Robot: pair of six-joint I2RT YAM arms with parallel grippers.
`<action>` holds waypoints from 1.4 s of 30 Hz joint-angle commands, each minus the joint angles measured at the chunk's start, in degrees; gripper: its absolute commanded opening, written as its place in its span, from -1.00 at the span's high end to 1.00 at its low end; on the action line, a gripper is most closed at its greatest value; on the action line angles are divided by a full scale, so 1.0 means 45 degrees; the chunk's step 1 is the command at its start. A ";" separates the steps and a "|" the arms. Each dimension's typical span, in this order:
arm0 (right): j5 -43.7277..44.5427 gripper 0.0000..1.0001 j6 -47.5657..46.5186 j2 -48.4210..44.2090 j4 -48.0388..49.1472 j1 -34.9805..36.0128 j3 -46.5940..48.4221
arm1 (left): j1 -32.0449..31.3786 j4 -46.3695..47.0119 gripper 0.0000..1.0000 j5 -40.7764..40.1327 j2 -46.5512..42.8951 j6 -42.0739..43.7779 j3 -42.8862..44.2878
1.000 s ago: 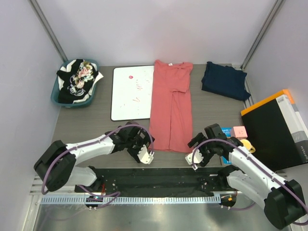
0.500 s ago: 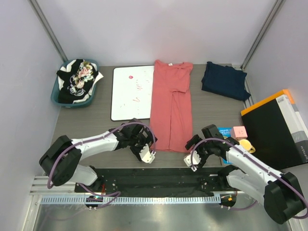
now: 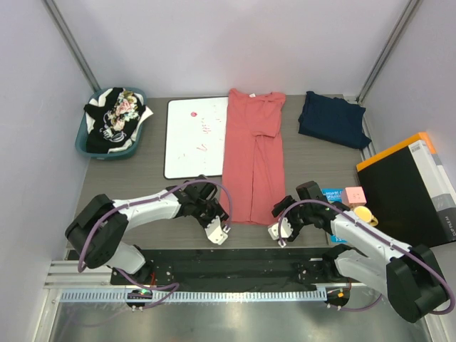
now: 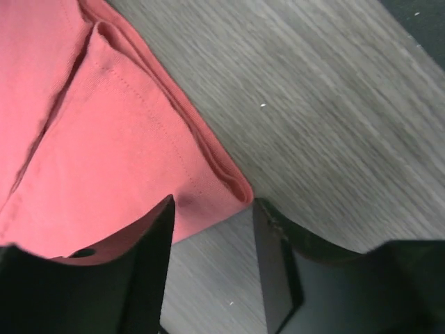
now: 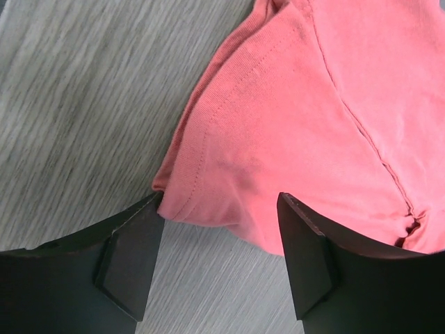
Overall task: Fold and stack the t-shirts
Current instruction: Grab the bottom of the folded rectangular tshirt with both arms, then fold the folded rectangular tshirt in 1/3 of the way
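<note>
A salmon t-shirt lies folded lengthwise in a long strip down the middle of the table, hem toward me. My left gripper is low at the hem's left corner. In the left wrist view that gripper is open, its narrowed jaws straddling the hem corner without pinching it. My right gripper sits at the hem's right corner. The right wrist view shows this gripper open too, with the hem corner between its fingers. A folded navy t-shirt rests at the back right.
A white board lies left of the salmon shirt. A teal basket at the back left holds black, white and floral shirts. At the right stand a black box, a blue card, a pink block and a yellow item.
Both grippers have moved in toward the salmon shirt's hem corners. The left jaws have narrowed a lot, the right jaws slightly. The shirt has not moved.
</note>
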 commanded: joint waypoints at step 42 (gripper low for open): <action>-0.3266 0.98 0.3852 -0.1169 -1.1060 0.1496 0.6878 | -0.1690 -0.5944 1.00 0.1916 -0.4341 -0.6811 0.3316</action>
